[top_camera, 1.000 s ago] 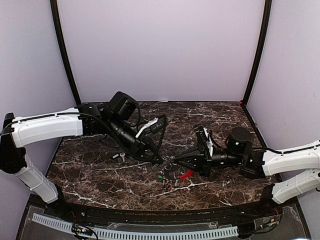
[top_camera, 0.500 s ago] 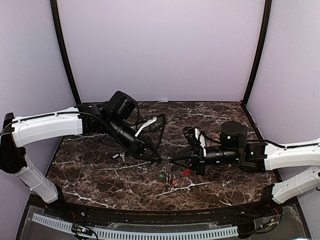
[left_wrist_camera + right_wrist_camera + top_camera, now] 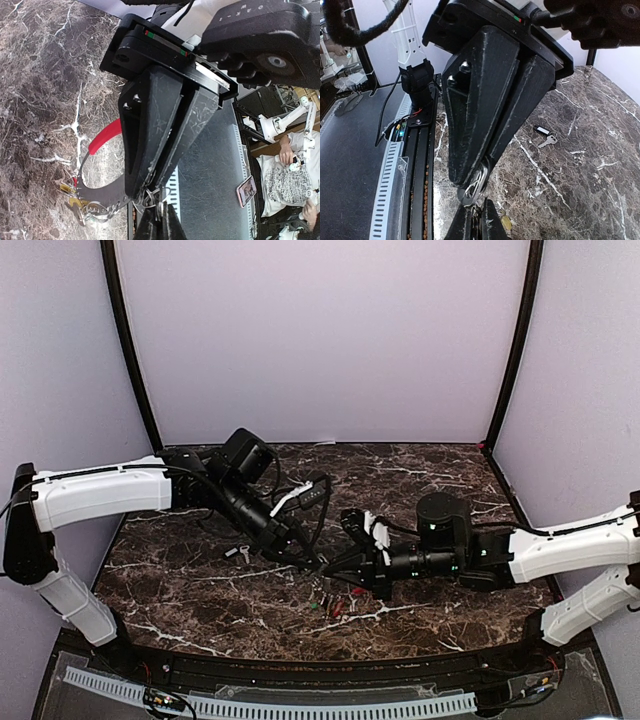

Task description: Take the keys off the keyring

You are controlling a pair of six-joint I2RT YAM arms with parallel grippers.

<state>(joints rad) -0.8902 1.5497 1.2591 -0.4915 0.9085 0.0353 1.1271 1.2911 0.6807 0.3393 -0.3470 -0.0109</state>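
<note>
Left wrist view: closed left hand (image 3: 156, 214) and right hand (image 3: 146, 186) pinch the keyring (image 3: 103, 136).

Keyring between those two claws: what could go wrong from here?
1. The left gripper and the right gripper both pinch the small wire loop tip to tip. A pull might make one slip and drop everything.
2. The keys bunch together by the keyring, so they may snag rather than slide off.

Reaching inward from both sides, forearms low and nearly level; meeting tip to tip at centre with left hand (image 3: 318, 562) and right hand (image 3: 334, 570), both pinched tight.
</note>
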